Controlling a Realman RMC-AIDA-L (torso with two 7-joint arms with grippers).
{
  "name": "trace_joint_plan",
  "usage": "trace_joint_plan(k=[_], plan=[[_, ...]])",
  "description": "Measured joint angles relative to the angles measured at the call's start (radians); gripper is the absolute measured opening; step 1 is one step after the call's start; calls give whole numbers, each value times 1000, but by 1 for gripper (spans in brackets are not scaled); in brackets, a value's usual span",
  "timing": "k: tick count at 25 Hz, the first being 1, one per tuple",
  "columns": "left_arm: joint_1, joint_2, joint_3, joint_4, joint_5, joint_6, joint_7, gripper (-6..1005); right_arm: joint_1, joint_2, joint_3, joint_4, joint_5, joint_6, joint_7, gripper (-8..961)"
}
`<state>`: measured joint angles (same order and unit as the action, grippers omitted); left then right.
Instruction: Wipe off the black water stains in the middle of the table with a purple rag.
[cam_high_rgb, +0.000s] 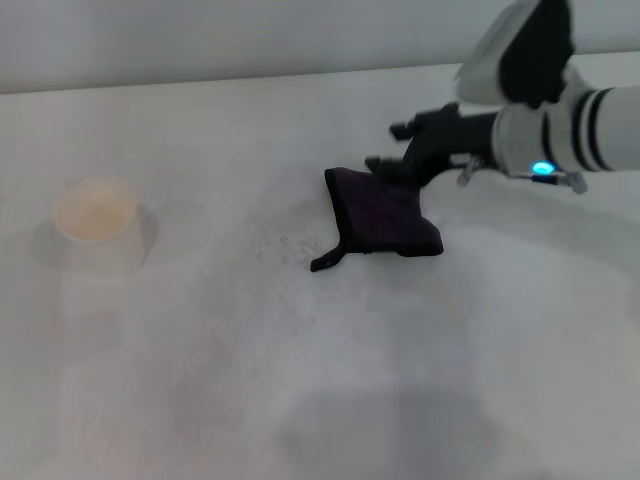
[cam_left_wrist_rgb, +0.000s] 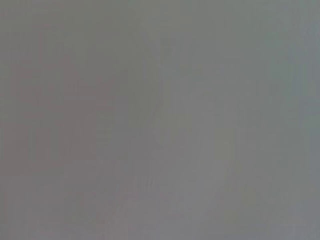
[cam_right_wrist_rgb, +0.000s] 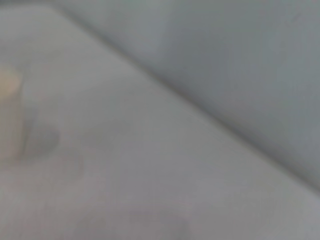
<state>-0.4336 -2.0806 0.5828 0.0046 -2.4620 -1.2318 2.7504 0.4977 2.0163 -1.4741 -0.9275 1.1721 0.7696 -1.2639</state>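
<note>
Faint black stains show on the table. Near its middle lies the purple rag, strip tail toward the robot. Behind the rag, the right gripper meets its far edge, arm reaching in low; grip unclear.

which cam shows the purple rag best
The head view. There the purple rag lies whole on the table, its thin tail pointing toward the robot, with the right gripper at its far edge. The left wrist view shows only blank grey, and the right wrist view shows bare table, no rag.
</note>
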Motion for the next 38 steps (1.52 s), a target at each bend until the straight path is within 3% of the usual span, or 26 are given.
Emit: trace_joint_plan(k=[6,10,18,21,24,38], plan=[[1,0,0,0,-1,0,0,872,-51,1,100,74,425,-9,-312,635],[3,-1,0,-1,-9,0,0,873,-70,1,191,220,781,54,-588,799],[-2,-3,0,-8,-23,2,0,872,-55,7,398,672,1328,328,-1340,864],[-1,-4,0,-8,-23,5,0,873,-40,10,500,788,1374,312,-1505,862],[-2,-4,2,-8,-21,9,2,873,-39,8,565,840,1377,287,-1525,862],[-24,-4,9,-9,-1,12,22,876,-39,11,580,871,1382,228,-1487,862]])
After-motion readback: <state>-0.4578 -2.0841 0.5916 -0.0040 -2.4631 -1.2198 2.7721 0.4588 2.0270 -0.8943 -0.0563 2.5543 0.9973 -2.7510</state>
